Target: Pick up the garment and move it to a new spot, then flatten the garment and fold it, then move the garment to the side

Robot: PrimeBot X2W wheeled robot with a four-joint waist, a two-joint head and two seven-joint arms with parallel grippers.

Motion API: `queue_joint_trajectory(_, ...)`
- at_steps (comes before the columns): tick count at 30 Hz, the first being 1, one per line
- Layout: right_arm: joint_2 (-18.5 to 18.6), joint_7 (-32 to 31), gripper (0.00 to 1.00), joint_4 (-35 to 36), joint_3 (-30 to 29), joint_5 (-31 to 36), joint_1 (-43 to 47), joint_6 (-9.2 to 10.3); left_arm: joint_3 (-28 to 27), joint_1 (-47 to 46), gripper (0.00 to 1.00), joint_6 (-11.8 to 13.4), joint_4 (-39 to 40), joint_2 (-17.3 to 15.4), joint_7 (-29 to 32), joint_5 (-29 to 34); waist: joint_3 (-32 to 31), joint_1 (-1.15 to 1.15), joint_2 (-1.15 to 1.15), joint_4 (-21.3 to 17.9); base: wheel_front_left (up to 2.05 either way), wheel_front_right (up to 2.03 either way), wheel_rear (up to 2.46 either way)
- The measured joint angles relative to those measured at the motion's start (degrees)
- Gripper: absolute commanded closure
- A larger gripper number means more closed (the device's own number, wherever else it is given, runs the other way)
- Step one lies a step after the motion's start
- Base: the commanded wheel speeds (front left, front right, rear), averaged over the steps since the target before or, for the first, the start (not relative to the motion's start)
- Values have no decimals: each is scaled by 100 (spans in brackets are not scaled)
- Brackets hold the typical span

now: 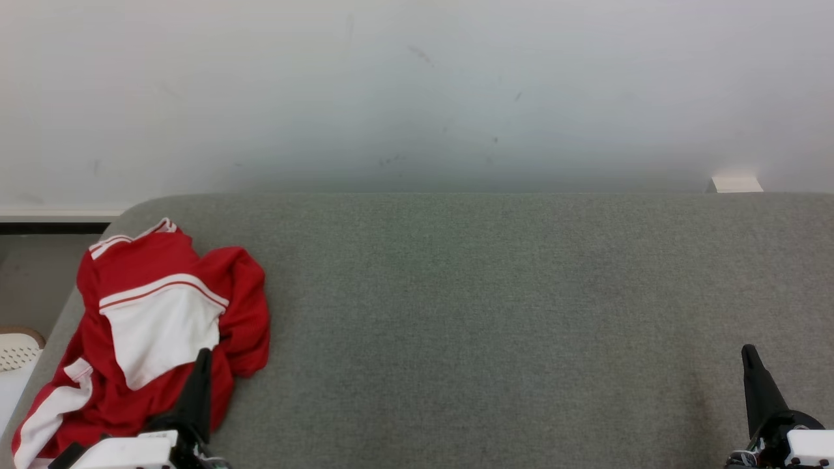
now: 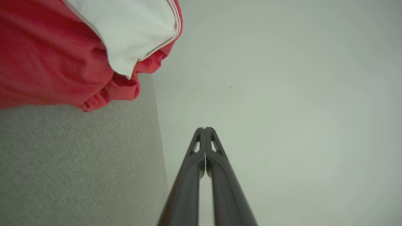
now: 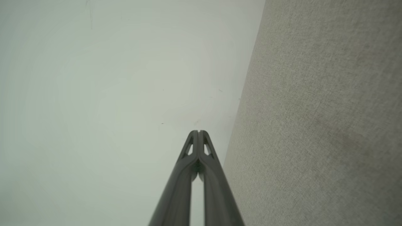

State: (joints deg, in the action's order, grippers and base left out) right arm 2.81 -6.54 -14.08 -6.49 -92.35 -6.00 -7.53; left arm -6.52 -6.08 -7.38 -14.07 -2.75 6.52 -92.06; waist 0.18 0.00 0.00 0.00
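Head view: I see the red-and-white garment [image 1: 156,312] crumpled at the left end of the grey fabric-covered surface [image 1: 495,312]. The left gripper [image 1: 204,357] rises in front of its near part, and the right gripper [image 1: 749,355] stands well apart at the right.

Left wrist view: fingers pressed together, gripping nothing, clear of the garment.

Right wrist view: fingers closed together, empty, alongside the grey surface.

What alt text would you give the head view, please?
A crumpled red and white garment lies at the left end of a grey fabric surface. The left gripper and right gripper sit shut at lower left and lower right.
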Motion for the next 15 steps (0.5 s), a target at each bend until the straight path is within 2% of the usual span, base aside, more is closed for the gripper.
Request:
queue_joint_trajectory(4, 0, 0, 100, 0, 0, 0, 0, 0, 2, 0, 100, 0, 0, 0, 0, 0, 0, 0, 0, 0, 0, 0, 0)
queue_joint_trajectory(5, -1, 0, 0, -16, 2, 0, 7, -1, 2, 5, 0, 2, -16, 3, -2, 1, 0, 0, 0, 0, 0, 0, 0)
queue_joint_trajectory(15, -71, 172, 0, -65, 218, -74, 172, -1, 100, 173, 0, 19, -100, 55, -178, 33, 2, 0, 0, 2, 0, 0, 0)
